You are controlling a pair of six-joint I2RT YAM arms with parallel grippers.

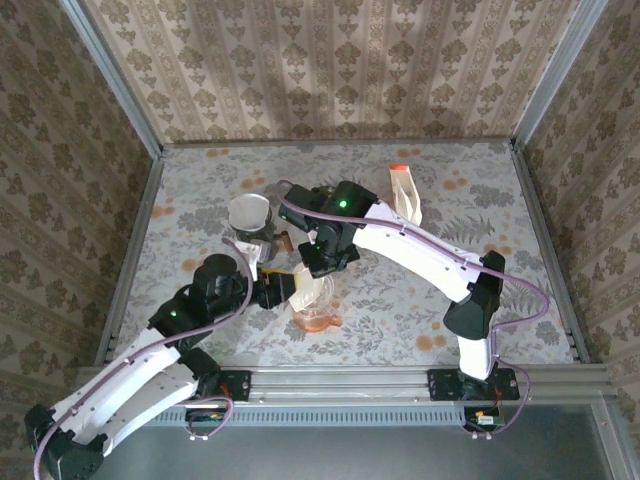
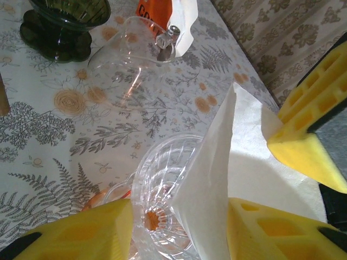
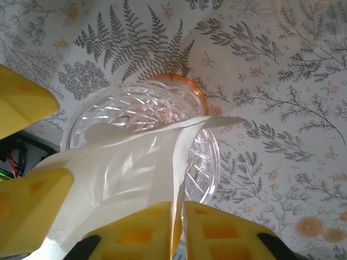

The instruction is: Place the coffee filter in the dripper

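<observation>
At the table's centre, your right gripper [image 3: 180,215] pinches the coffee filter [image 3: 122,168] by its edge, jaws closed on the paper, just above the dripper [image 3: 130,105]. The cone leans across the rim, tip toward the bowl, seemingly not yet seated. Your left gripper [image 2: 179,218] straddles the dripper; whether it clamps, I cannot tell.

We find the coffee filter [image 2: 212,173] with its lower end inside the dripper [image 2: 157,189], both between the spread fingers of the left gripper [image 2: 180,210]. The right gripper [image 3: 179,210] sits just above them, pinching the filter's upper edge. On the table [image 1: 500,200] beyond the left gripper rests a jug [image 2: 130,46], with a packet [image 2: 162,13] behind it and a second dripper [image 2: 62,27] to their left.
</observation>
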